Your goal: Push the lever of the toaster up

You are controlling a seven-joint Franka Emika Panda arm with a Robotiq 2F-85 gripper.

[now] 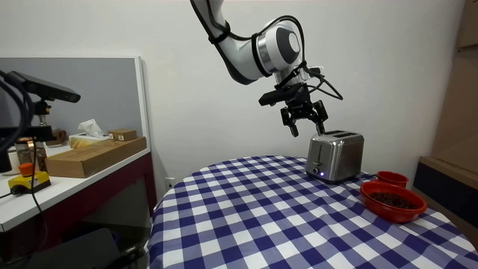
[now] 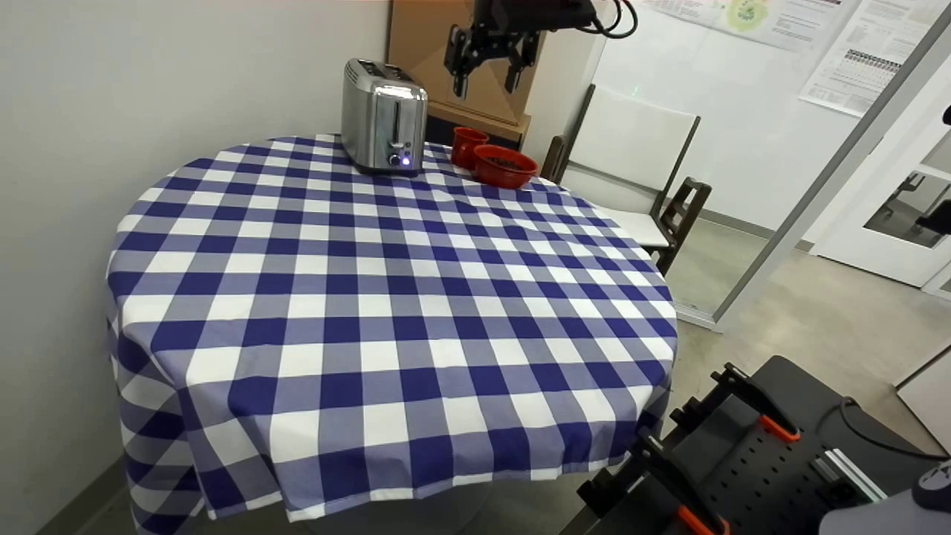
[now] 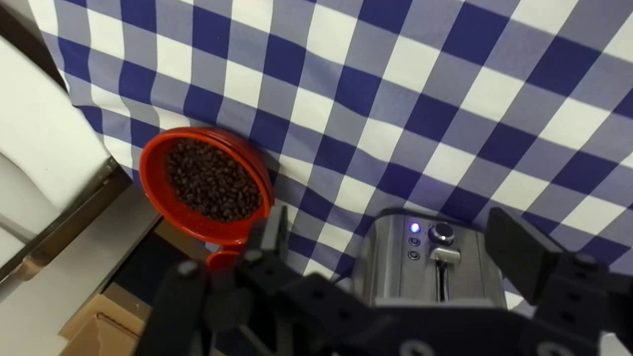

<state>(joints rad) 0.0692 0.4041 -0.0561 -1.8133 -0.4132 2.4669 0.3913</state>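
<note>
The silver toaster (image 1: 345, 160) stands upright on the checked table and also shows in an exterior view (image 2: 364, 122). In the wrist view the toaster front (image 3: 470, 277) faces the camera. Its lever (image 3: 445, 254) is at the bottom of its slot, just above the knob, with a lit blue-purple light beside the knob. The lever is small in an exterior view (image 2: 401, 146). My gripper (image 1: 307, 130) is open and empty, above the toaster's front end and apart from the lever. It also shows in an exterior view (image 2: 487, 85) and in the wrist view (image 3: 385, 213); its body hides the toaster's top there.
A red bowl of dark beans (image 1: 392, 216) and a red cup (image 1: 392, 177) stand beside the toaster. A white wall (image 1: 224, 123) is behind the table. The blue and white checked tablecloth (image 2: 386, 319) covers the round table. A chair (image 2: 631, 141) stands beyond the edge.
</note>
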